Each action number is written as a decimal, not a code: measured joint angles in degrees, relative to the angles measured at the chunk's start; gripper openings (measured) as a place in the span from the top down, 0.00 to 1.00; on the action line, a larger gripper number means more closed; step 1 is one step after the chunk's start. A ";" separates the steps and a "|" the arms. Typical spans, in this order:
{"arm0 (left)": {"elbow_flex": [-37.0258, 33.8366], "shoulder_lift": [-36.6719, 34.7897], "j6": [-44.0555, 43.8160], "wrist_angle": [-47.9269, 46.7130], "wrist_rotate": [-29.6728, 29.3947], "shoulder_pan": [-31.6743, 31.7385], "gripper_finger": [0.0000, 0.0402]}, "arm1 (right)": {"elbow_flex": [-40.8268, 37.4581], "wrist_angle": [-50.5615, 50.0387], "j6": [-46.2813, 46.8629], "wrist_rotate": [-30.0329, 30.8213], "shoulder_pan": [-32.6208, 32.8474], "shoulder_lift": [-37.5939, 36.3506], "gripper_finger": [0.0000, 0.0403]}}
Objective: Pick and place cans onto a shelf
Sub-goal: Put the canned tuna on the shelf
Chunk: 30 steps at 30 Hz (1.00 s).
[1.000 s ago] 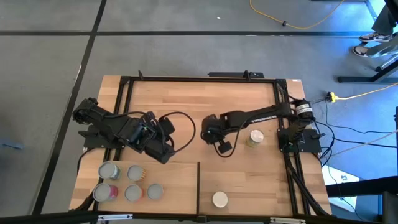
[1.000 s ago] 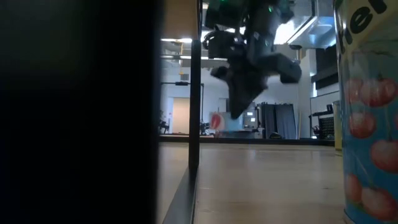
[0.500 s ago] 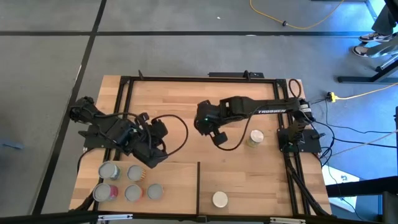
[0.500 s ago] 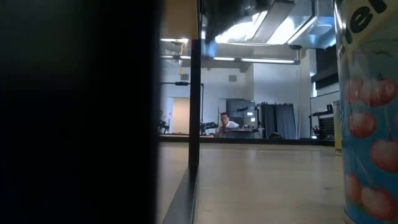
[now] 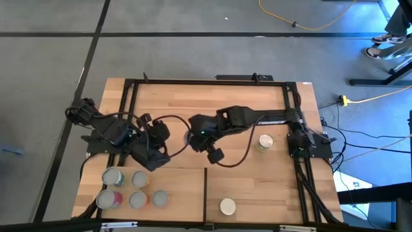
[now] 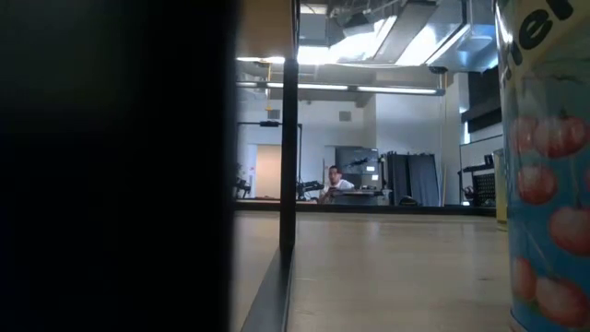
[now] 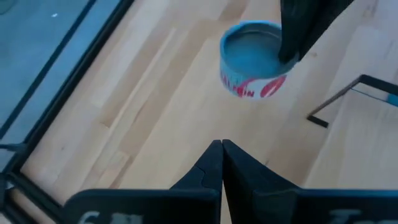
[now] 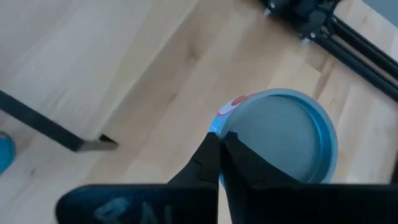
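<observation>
A silver-topped can with a red and white label hangs in the air from my right gripper's fingertips. In the high view my right arm covers it. My right gripper is shut and points down at this can's rim. My left gripper is shut and empty, a short way to the can's left; its arm is at the table's left. Several cans stand on the shelf. My right gripper's shut fingertips stand at the can's top rim, at one side of the lid. They come from above, pointing down. The can is held up off the table. The tips hold it by the rim.
A yellow-green can stands at the table's right, and a white-topped can by the near edge; it fills the low view's right side. A black frame runs round the table. Cables loop between the arms.
My right gripper has gone toward the table's left edge, out of the low view's open part, and has lifted the red-labelled can by its rim. My left arm has barely moved.
</observation>
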 joint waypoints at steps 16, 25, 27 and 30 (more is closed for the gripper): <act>0.00 -7.08 2.73 0.04 -0.34 0.26 1.00 | 4.34 1.62 -3.76 -10.75 3.55 8.11 0.99; 0.00 -8.38 2.99 0.03 -0.26 2.28 1.00 | 4.37 2.09 -12.39 -16.24 6.17 8.94 0.99; 0.00 -8.39 4.09 0.06 0.31 2.70 1.00 | 4.26 1.79 -13.68 -16.24 6.85 9.01 0.99; 0.00 -8.35 4.22 0.06 1.35 2.93 1.00 | 4.12 1.11 -15.41 -16.35 7.94 9.23 0.99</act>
